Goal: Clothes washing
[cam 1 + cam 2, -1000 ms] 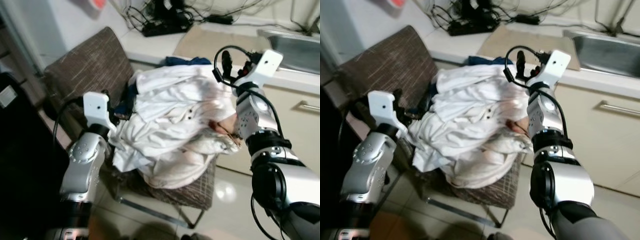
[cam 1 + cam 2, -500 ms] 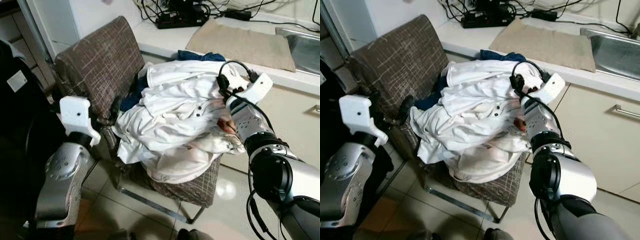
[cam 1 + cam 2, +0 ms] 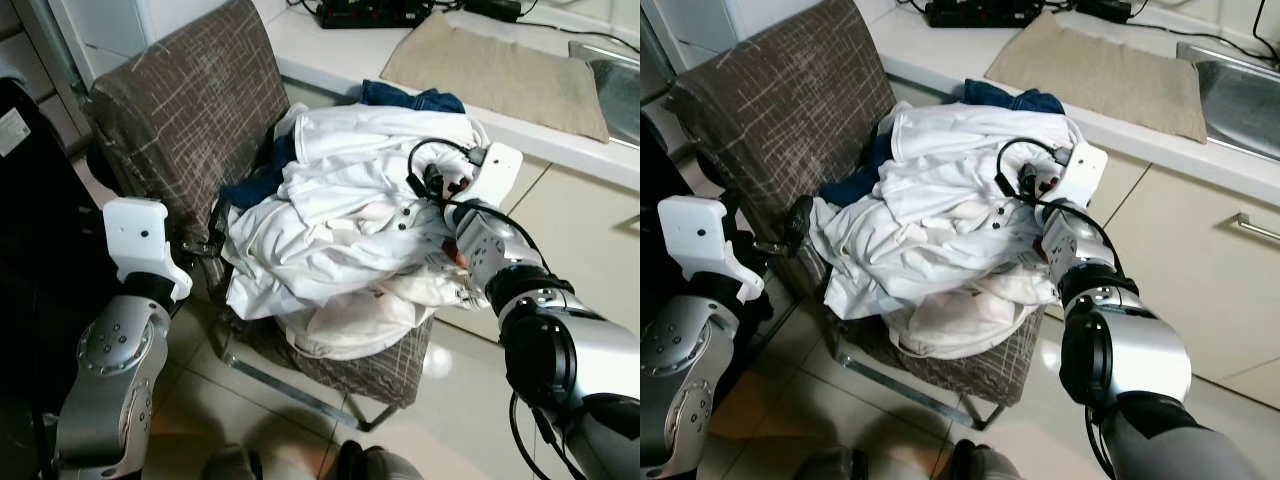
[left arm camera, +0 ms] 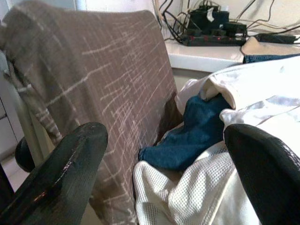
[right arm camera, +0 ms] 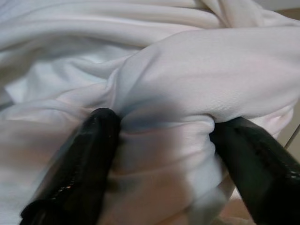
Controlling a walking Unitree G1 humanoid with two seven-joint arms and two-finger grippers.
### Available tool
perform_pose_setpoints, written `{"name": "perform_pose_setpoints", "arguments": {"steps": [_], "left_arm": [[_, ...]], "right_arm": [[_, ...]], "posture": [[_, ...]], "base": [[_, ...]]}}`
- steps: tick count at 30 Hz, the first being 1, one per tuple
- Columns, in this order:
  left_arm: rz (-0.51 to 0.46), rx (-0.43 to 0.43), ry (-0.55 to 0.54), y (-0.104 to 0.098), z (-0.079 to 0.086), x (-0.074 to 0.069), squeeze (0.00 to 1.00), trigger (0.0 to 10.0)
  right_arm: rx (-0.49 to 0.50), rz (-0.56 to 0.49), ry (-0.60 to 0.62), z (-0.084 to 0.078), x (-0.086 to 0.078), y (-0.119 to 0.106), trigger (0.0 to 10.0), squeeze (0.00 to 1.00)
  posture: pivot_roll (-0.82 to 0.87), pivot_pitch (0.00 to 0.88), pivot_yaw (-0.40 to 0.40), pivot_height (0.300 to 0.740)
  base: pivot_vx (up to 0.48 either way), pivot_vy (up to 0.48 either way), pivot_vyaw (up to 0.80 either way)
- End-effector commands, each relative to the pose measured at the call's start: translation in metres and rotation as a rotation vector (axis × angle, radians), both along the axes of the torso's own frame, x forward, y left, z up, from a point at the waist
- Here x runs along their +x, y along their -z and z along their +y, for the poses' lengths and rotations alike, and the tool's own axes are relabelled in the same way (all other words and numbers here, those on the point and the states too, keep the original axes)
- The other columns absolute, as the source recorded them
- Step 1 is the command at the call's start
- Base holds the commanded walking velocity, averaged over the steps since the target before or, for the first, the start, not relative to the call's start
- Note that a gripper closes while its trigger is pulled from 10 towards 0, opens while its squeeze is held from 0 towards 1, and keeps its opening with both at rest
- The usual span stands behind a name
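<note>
A heap of white clothes (image 3: 350, 220) lies on a brown woven chair (image 3: 190, 110), with a blue garment (image 3: 262, 182) tucked under it by the chair back and another blue piece (image 3: 412, 98) at the far edge. My right gripper (image 3: 440, 192) is pushed into the right side of the heap. In the right wrist view it (image 5: 161, 131) is open, its fingers (image 5: 89, 150) set around a raised fold of white cloth. My left gripper (image 4: 166, 136) is open at the chair's left side, short of the blue garment (image 4: 197, 136) and the white mesh cloth (image 4: 187, 197).
A white counter runs behind the chair, carrying a beige mat (image 3: 495, 65), a power strip with cables (image 3: 380, 12) and a steel sink (image 3: 1240, 85). A cabinet front with a handle (image 3: 1258, 228) stands right of the chair. A dark bulky object (image 3: 40, 260) is on my left, over tiled floor (image 3: 250, 420).
The view has shifted. My right gripper came down from above the counter edge into the white clothes. My left gripper drew back a little from the pile's left edge.
</note>
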State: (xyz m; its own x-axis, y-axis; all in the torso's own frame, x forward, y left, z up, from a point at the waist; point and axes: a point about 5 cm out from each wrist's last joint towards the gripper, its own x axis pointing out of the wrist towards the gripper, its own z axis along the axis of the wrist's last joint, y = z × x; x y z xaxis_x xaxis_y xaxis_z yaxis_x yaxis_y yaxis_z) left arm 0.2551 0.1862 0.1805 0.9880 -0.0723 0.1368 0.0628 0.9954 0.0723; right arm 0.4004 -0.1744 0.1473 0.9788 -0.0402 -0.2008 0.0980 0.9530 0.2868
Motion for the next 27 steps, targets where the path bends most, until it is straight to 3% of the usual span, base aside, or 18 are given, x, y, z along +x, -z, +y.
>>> {"name": "perform_pose_setpoints", "arguments": {"steps": [1,9,20,23,25,27], "left_arm": [[-0.007,0.005,-0.010,-0.003,-0.002,-0.002,0.00,10.0],[-0.009,0.019,-0.029,-0.003,-0.005,0.000,0.00,10.0],[-0.028,0.037,0.047,-0.004,-0.025,0.025,0.00,10.0],[0.018,0.040,0.049,0.004,-0.027,0.030,0.00,10.0],[0.277,0.141,-0.023,0.047,-0.020,0.037,0.00,10.0],[0.293,0.125,-0.029,0.050,-0.020,0.037,0.00,10.0]], "right_arm": [[-0.007,0.038,-0.019,0.003,-0.002,0.008,0.0,0.00],[0.034,0.054,-0.007,0.004,-0.008,0.021,0.0,0.00],[0.045,0.041,-0.044,0.015,-0.009,0.023,0.0,0.00],[0.008,0.023,-0.060,0.017,-0.009,0.023,0.0,0.00],[-0.043,0.003,-0.078,0.019,-0.010,0.023,0.0,0.00],[-0.046,0.002,-0.077,0.018,-0.010,0.023,0.0,0.00]], "posture": [[0.20,0.160,-0.110,0.740],[0.19,0.149,-0.125,0.740],[0.12,0.033,-0.091,0.740],[0.11,0.030,-0.087,0.740],[0.07,0.023,-0.077,0.740],[0.07,0.021,-0.076,0.740]], "base": [[0.000,0.000,0.00],[0.000,0.000,0.00],[0.000,0.000,0.00],[0.000,0.000,0.00],[0.000,0.000,0.00],[0.000,0.000,0.00]]}}
